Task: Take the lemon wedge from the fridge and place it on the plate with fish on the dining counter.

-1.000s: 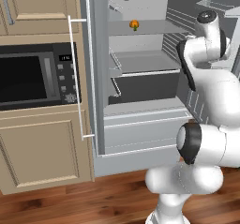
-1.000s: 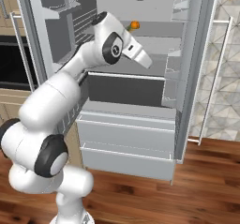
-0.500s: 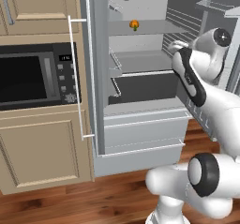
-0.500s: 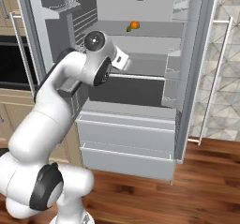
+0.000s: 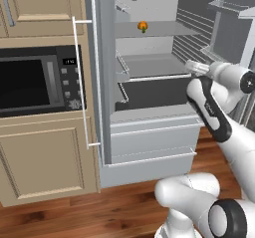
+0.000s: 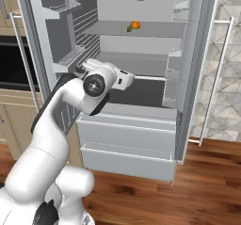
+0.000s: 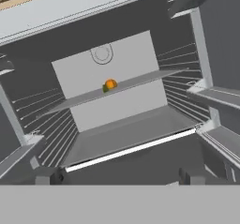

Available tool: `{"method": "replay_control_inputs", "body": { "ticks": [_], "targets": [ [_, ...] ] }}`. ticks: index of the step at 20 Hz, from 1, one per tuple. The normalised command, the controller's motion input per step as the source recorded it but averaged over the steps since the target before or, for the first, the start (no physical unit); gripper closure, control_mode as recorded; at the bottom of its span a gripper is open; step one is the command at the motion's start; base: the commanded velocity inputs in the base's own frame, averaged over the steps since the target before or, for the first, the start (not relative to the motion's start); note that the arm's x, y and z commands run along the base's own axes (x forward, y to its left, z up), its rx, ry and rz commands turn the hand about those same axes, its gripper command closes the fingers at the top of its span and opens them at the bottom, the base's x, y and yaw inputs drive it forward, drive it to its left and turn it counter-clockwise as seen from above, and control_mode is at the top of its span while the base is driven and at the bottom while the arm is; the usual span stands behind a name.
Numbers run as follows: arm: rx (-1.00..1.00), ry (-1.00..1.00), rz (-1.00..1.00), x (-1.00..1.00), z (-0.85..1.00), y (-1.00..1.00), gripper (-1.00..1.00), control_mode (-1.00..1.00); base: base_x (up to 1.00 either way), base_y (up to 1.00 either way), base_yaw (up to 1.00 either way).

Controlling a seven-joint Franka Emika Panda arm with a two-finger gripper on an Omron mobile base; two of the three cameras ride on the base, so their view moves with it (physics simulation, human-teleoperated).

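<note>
1. Fridge doors stand swung wide on both sides, baring the grey shelved interior and the pale lower drawers beneath it
2. Lemon wedge sits on the upper shelf, near that shelf's middle and close to its front edge; it reads as a small orange lump with a green bit on one side, also seen from the right base camera and from the hand camera
3. Pincer has its two dark fingertips spread wide apart with nothing between them; it hangs in front of the fridge opening, at about the level of the lower shelf, and points up and inward at the back wall
4. Wedge lies well apart from the pincer, higher up and deeper inside
5. Arm bends across the fridge front, its wrist near the white front edge of the lower shelf
6. Black microwave is built into the tan cabinets to the left of the fridge, just beside the left door's long white handle
7. Wood floor runs below, and patterned wall tile shows past the right door
</note>
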Motion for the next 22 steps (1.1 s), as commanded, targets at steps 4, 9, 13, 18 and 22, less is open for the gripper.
{"method": "replay_control_inputs", "body": {
  "ticks": [4, 9, 13, 18, 22],
  "targets": [
    [0.01, 0.00, -0.02, 0.08, 0.04, -0.01, -1.00, -1.00, 0.00, 0.00, 0.00],
    [0.10, 0.08, 0.00, 0.49, 0.53, -0.27, -1.00, -1.00, 0.00, 0.00, 0.00],
    [0.07, 0.19, 0.00, 0.91, 0.47, -0.06, -1.00, -1.00, 0.00, 0.00, 0.00],
    [-0.12, 0.16, 0.01, -0.35, -0.32, 0.14, -1.00, -1.00, 0.00, 0.00, 0.00],
    [-0.13, 0.09, 0.00, -0.69, -0.26, 0.02, -1.00, -1.00, 0.00, 0.00, 0.00]
  ]
}}
